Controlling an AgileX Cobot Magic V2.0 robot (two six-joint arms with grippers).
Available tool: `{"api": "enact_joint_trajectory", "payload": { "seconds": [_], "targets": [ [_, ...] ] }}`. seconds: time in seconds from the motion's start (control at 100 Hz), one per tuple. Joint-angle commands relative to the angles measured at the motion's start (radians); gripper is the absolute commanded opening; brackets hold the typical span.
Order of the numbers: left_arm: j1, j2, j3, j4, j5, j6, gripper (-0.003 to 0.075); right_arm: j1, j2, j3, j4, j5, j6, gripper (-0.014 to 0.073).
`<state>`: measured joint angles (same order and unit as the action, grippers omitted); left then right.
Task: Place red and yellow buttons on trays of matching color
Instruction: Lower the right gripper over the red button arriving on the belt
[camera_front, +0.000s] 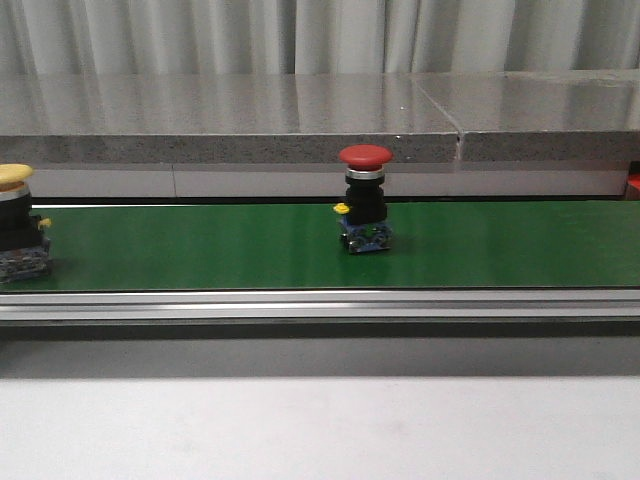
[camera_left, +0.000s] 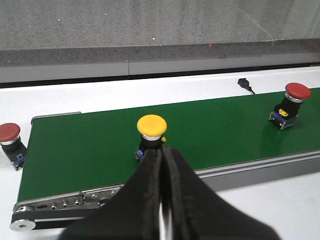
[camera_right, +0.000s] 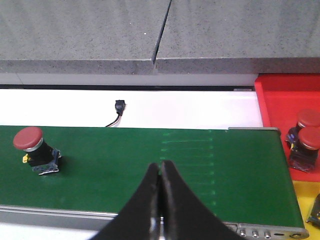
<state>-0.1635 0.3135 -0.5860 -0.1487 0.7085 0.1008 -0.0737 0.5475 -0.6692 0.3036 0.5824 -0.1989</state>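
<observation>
Here, upright on the green belt (camera_front: 200, 245): a red button (camera_front: 364, 198) near mid-belt in the front view, long axis vertical, domed cap on top, blue base on the belt, small yellow tab sticking out to the left; a yellow button (camera_front: 18, 222) at the belt's far left edge, cut off by the frame, likewise standing with cap up and a yellow tab to the right; well apart from each other

From the left wrist view, left hand (camera_left: 162, 152) clenched, fingers pressed together with no gap, gripping nothing; tips just in front of the yellow button's base, contact impossible to tell; another red button (camera_left: 11, 143) standing upright on the white counter (camera_left: 75, 97) beyond the belt's end, off the belt

From the right wrist view, right hand (camera_right: 161, 167) likewise clenched and empty, fingers meeting at the tips, hanging above a bare stretch of belt; red button on the belt well off to one side; past the belt's roller end, a red tray (camera_right: 280, 102) with two red buttons (camera_right: 305, 141) standing inside, touching or nearly so, caps up; a yellow tray (camera_right: 304, 197) just beside the red one, a dark part of some object at its edge, too cropped to name; a small black plug (camera_right: 119, 106) with its wire lying on the white counter behind the belt
</observation>
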Motion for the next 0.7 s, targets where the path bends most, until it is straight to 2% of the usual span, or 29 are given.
{"api": "enact_joint_trajectory", "payload": {
  "seconds": [0.0,0.34,0.47,0.56,0.61,0.69],
  "targets": [
    [-0.009,0.009,-0.027,-0.019,-0.079,-0.008,-0.0021,0.009,0.030,-0.040,0.016,-0.047,-0.009,-0.0067],
    [-0.007,0.009,-0.027,-0.019,-0.079,-0.008,-0.0021,0.090,0.169,-0.102,0.016,-0.009,-0.010,-0.0064],
    [-0.007,0.009,-0.027,-0.019,-0.079,-0.008,-0.0021,0.148,0.263,-0.182,0.016,0.070,-0.030,-0.0047],
    [-0.007,0.009,-0.027,-0.019,-0.079,-0.008,-0.0021,0.188,0.352,-0.258,0.016,0.139,-0.036,0.0091],
    [-0.007,0.009,-0.027,-0.019,-0.079,-0.008,-0.0021,0.210,0.399,-0.301,0.016,0.168,-0.036,0.0225],
    [-0.007,0.009,-0.027,-0.019,-0.079,-0.008,-0.0021,0.239,0.476,-0.362,0.016,0.210,-0.036,0.0493]
  ]
}}
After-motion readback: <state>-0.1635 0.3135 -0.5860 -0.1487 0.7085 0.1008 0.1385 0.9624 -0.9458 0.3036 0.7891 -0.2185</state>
